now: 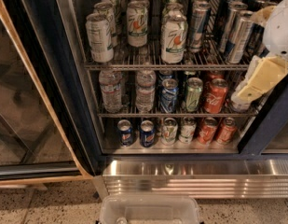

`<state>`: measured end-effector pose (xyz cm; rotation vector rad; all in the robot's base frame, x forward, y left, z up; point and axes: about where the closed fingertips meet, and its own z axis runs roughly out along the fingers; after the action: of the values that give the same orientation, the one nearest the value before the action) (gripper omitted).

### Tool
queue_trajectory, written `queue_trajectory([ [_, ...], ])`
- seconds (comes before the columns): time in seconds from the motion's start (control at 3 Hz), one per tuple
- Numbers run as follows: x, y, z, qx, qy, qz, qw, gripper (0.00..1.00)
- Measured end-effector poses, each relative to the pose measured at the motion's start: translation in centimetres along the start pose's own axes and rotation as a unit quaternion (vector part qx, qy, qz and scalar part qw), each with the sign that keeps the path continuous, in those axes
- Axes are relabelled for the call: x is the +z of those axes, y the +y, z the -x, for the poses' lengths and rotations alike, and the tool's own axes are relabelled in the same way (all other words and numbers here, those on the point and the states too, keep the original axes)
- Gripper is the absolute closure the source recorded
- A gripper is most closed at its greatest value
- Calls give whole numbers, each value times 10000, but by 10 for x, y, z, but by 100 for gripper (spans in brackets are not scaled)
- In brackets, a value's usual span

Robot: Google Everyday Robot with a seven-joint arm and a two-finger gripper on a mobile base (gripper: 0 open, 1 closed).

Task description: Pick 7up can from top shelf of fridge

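Observation:
The fridge point(73, 101) stands open before me. Its top shelf point(134, 65), a chrome wire rack, holds rows of cans. One 7up can point(174, 38) stands at the front middle of it, and another 7up can point(137, 24) stands left of it, a little further back. More cans stand in rows behind them. My gripper point(255, 80), cream-coloured under a white arm part, hangs at the right edge, in front of the fridge's right side at the height of the top shelf rail. It is well right of the front 7up can and holds nothing.
A plain white can point(99, 37) stands front left on the top shelf and slim blue-silver cans point(239, 36) at the right. Lower racks hold water bottles point(111, 90) and red cans point(215, 95). The glass door point(22, 106) is at left. A clear tub point(150, 211) sits below the ribbed steel base panel point(195, 178).

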<state>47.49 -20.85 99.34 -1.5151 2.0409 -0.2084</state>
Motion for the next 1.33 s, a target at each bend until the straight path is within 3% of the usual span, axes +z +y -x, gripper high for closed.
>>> queue_trajectory([
  [0.33,10,-28,20,58,-392,-467,9981,0],
  [0.67,10,-28,20,58,-392,-467,9981,0],
  [1.0,15,-32,23,278,-670,-650,9952,0],
  [1.33,38,-17,26,1030,-1271,-743,9837,0],
])
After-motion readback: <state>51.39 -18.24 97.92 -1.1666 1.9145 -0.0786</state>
